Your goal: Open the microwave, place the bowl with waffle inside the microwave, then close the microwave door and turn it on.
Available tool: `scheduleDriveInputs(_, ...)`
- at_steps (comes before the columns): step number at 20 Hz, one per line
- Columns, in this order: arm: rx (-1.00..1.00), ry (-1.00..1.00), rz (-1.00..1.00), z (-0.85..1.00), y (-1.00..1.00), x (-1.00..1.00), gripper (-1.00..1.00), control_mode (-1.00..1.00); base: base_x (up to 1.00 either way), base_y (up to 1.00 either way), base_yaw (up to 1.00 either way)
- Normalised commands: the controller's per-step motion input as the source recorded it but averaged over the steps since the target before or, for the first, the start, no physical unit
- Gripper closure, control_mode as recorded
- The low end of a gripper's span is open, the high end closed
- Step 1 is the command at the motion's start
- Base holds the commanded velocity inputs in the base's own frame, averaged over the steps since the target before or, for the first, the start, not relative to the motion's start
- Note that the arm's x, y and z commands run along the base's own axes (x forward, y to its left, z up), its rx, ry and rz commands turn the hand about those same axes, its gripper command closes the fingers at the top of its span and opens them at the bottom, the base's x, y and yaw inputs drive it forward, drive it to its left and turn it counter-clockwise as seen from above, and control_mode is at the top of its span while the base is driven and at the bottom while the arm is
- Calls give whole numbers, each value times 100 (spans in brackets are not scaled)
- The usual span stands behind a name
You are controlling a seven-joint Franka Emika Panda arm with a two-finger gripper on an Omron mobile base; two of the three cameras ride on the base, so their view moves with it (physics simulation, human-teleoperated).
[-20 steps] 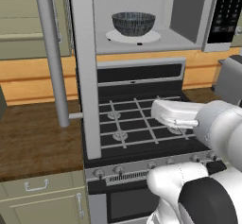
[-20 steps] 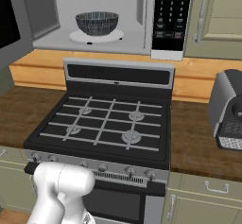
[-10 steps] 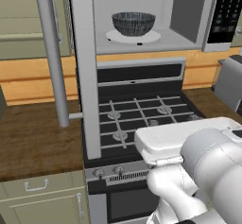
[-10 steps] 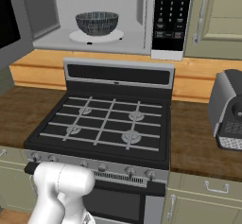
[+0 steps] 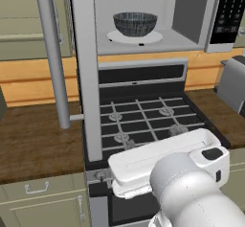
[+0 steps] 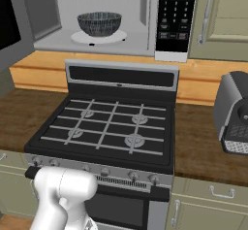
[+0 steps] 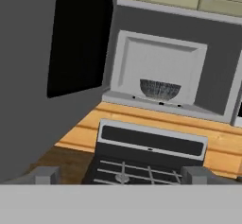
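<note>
Fingers wide open and empty, bowl already in microwave; stiff swinging door at 9 o'clock, best pushed on its flat face.

Hidden and cut-off parts around the open microwave

The waffle cannot be seen over the rim of the bowl, which stands on the turntable inside the microwave. The microwave door runs off the top of the left base view, and its handle does too. In the right base view the door is cut by the left edge. The button labels on the panel are too small to read. A grey appliance is cut by the right edge.
</note>
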Motion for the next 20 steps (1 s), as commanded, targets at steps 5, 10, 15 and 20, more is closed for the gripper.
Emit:
scheduleDriveInputs(5, -4, -14, 2, -40, 36, 0, -100, -100, 0, 0, 0)
scheduleDriveInputs(10, -2, -17, 0, -44, 35, 0, -100, -100, 0, 0, 0)
scheduleDriveInputs(15, 0, -15, 0, -45, 35, 0, -100, -100, 0, 0, 0)
scheduleDriveInputs(20, 0, -12, 0, -22, 44, 10, -100, -100, 0, 0, 0)
